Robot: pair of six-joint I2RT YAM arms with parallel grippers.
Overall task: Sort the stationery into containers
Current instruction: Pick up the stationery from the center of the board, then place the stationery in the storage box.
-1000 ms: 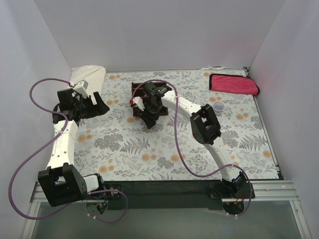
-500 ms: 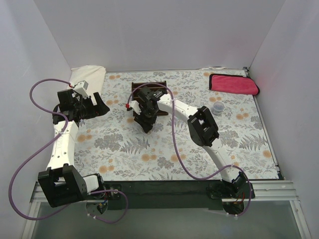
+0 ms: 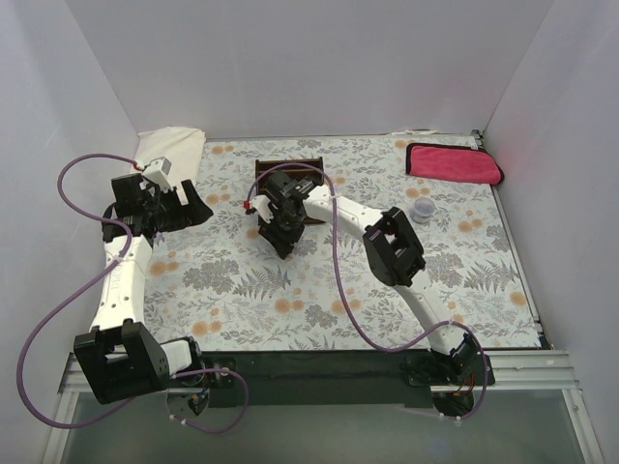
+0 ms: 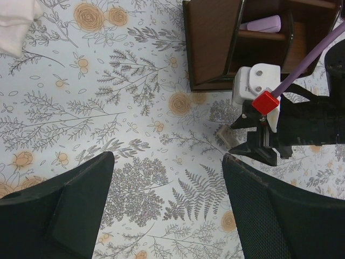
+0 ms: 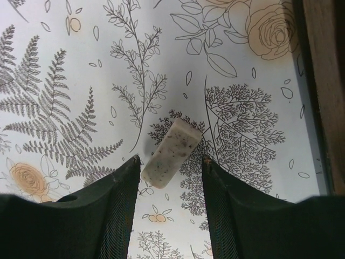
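The speckled tan block [image 5: 171, 152] lies flat on the floral tabletop [image 5: 64, 65] at the centre of the right wrist view, slanted from lower left to upper right. The right end effector [image 5: 170, 167] straddles its lower end with the jaws half parted. A gap shows at the right fingertip, and the left tip is so near the block's corner that contact cannot be told. The step in hand looks like the pick. Because the block sits skewed to the jaws, closing now would likely pinch a corner and spin it. It seems wiser to turn the wrist until the pads face its long sides, centre over its middle, go low enough to catch its full thickness, then close softly and lift straight up. The carry should be short, since the wooden organizer [image 5: 319, 81] edges the right of that frame. In the left wrist view it fills the upper right, with a lilac piece [image 4: 261, 24] already in a compartment. The left end effector [image 4: 168, 162] hangs spread wide and holds nothing, at the left of the overhead view. By count there is one loose block, one stowed piece, one organizer and two end effectors. There is also one magenta cloth [image 3: 453, 162] at upper right, one white cloth [image 3: 169, 147] at upper left, and one small round pot [image 3: 421, 211].
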